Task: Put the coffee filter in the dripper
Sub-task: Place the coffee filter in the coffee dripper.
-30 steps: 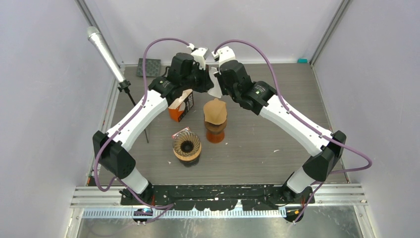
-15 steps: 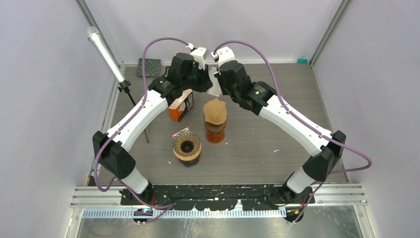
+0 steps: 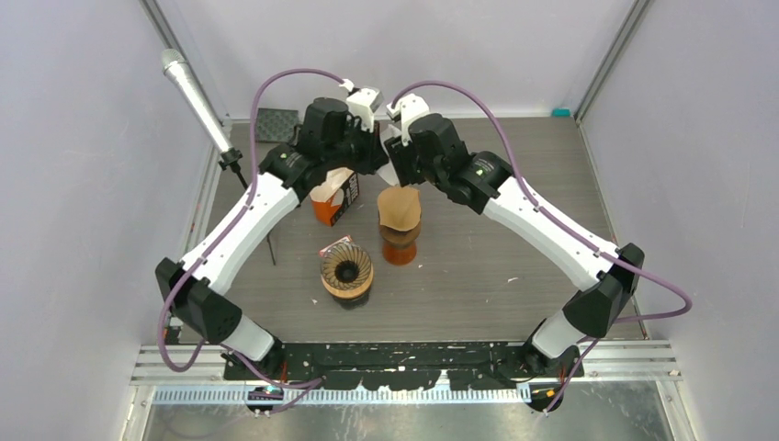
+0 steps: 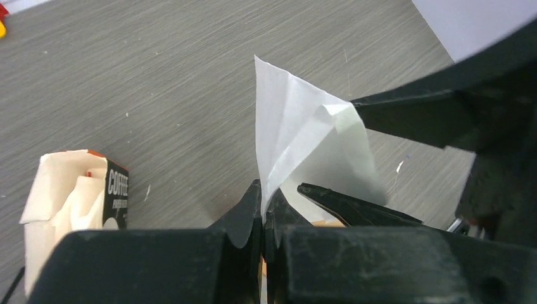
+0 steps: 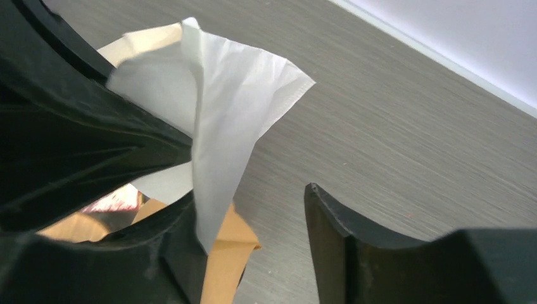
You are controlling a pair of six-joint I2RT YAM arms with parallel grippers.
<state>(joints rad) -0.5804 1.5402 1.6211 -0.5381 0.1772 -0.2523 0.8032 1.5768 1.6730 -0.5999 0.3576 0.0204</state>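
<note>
A white paper coffee filter (image 4: pixel 297 133) hangs above the table at the back, and my left gripper (image 4: pixel 265 196) is shut on its lower edge. In the right wrist view the coffee filter (image 5: pixel 234 95) droops between the spread fingers of my right gripper (image 5: pixel 247 202), which is open. Both grippers meet at the back centre, the left gripper (image 3: pixel 375 152) facing the right gripper (image 3: pixel 395 156). The brown ribbed dripper (image 3: pixel 346 269) stands nearer the front with nothing in it. A second brown cone (image 3: pixel 400 209) holding a brown filter sits on a cup just below the grippers.
An orange and black box of coffee filters (image 3: pixel 335 197) stands under the left arm, its top open (image 4: pixel 69 190). A microphone (image 3: pixel 193 96) on a stand leans in at the back left. A dark pad (image 3: pixel 276 120) lies in the back left corner.
My right gripper has opened and let go of the white filter. The left gripper still pinches the filter, and the left arm has swung slightly to the left.
</note>
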